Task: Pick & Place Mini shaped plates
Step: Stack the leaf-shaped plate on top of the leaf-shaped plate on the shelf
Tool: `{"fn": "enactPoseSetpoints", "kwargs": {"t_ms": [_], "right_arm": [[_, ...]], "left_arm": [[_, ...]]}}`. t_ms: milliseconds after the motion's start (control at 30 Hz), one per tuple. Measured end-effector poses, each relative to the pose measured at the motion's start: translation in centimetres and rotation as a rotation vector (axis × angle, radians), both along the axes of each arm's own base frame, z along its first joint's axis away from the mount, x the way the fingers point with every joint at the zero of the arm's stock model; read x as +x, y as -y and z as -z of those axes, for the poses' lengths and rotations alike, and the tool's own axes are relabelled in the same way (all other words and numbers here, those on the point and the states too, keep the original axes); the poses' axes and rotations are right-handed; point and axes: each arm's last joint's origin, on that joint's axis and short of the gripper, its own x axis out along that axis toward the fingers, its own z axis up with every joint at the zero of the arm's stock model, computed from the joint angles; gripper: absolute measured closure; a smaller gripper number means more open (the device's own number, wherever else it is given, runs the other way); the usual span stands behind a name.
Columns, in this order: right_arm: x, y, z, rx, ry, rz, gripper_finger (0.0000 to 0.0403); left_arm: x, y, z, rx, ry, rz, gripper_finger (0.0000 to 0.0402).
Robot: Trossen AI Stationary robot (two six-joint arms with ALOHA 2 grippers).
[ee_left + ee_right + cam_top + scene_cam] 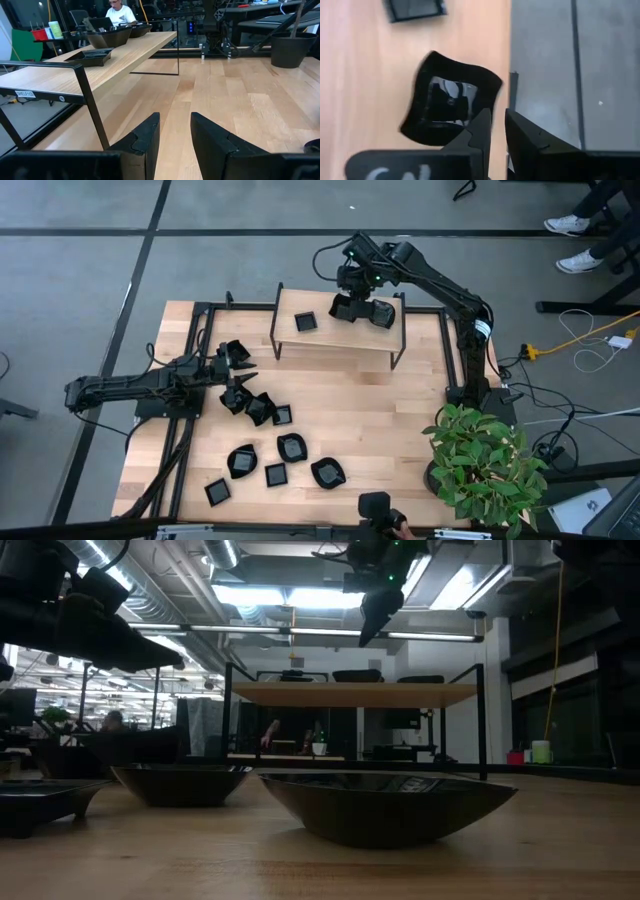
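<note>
The raised light-wood shelf on a thin black metal frame is the landmark here. From above, the right gripper is hovering over the shelf's far edge, with one small square glossy black plate lying on the shelf to its side and two more black dishes right under the arm. The right wrist camera is adding what the overhead cannot: a wavy-edged glossy black plate with a reflective centre is lying flat on the shelf just beside the fingertips, which are standing slightly parted around nothing, the plate free of them. The left gripper is hanging in front of the shelf's left end; its wrist view is showing two dark fingers spread apart and empty, looking along the shelf at the dishes there. The remaining small black plates are lying scattered over the pale wooden tabletop in front of the shelf; the low camera is seeing a rounded black bowl-like one close up. A leafy green potted plant is sitting off the shelf's right front, and a seated person is showing beyond the table.
</note>
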Motion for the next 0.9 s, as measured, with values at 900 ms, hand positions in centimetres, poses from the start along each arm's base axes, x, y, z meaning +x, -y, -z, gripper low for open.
{"fn": "enactPoseSetpoints", "kwargs": {"t_ms": [900], "right_arm": [[2.0,-7.2,0.8,0.144,-0.119,-0.077,0.0397]], "left_arm": [[0.0,0.0,0.0,0.0,0.0,0.0,0.0297]]}}
